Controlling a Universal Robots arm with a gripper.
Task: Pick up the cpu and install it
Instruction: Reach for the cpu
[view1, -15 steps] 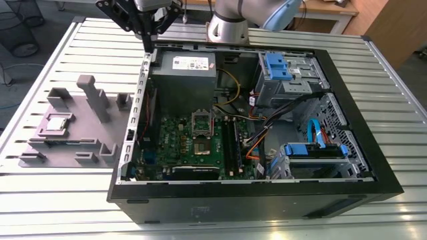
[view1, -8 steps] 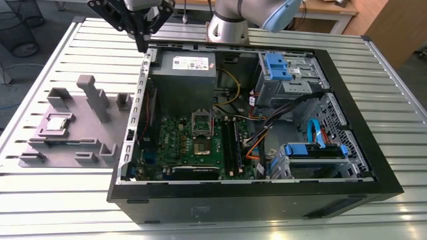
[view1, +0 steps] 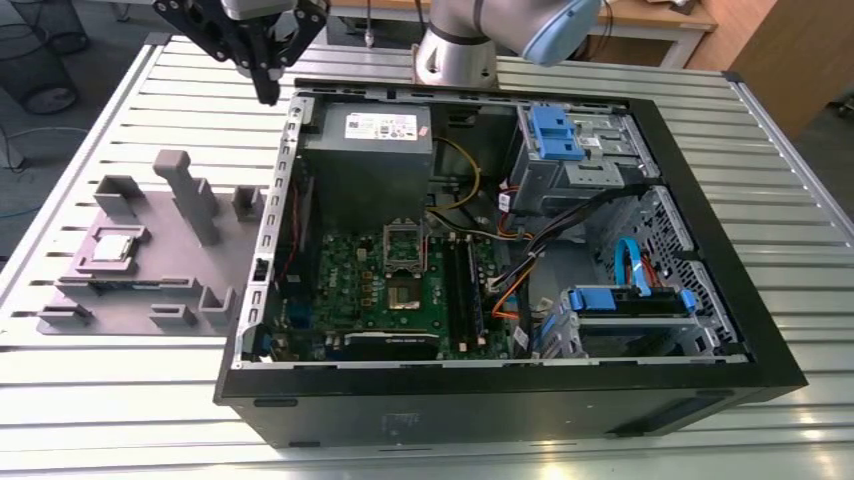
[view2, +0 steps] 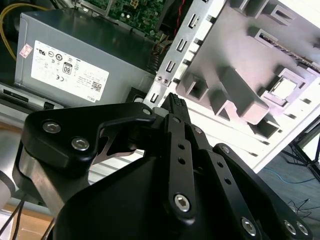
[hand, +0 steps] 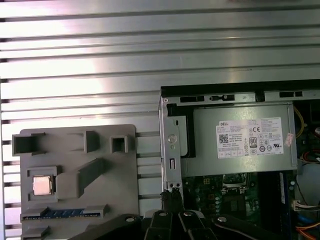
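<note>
Slatted metal counter (view1: 120, 400) carries everything. An open black computer case (view1: 507, 410) lies on its side at the middle. Its green motherboard (view1: 354, 295) faces up, and the grey power supply box (view1: 363, 150) sits at the far end of the case.

A grey plastic fixture plate (view1: 160, 275) with raised blocks lies on the counter just beside the case, on the exterior view's left.

The robot arm (view1: 481, 40) rises behind the case. Its black tool (view1: 271, 90) hangs over the case's far corner on the exterior view's left, close to the power supply. The tool's fingertips (view2: 175, 102) are drawn together to a narrow point, with nothing between them. The first wrist view has the tool (hand: 170, 197) above the case's metal edge.

The cpu (view1: 118, 247), a small square chip with a pale metal top, rests flat in a square recess of the fixture plate. It is well apart from the tool. Both wrist views show it seated there (hand: 42, 185) (view2: 285, 89).
</note>
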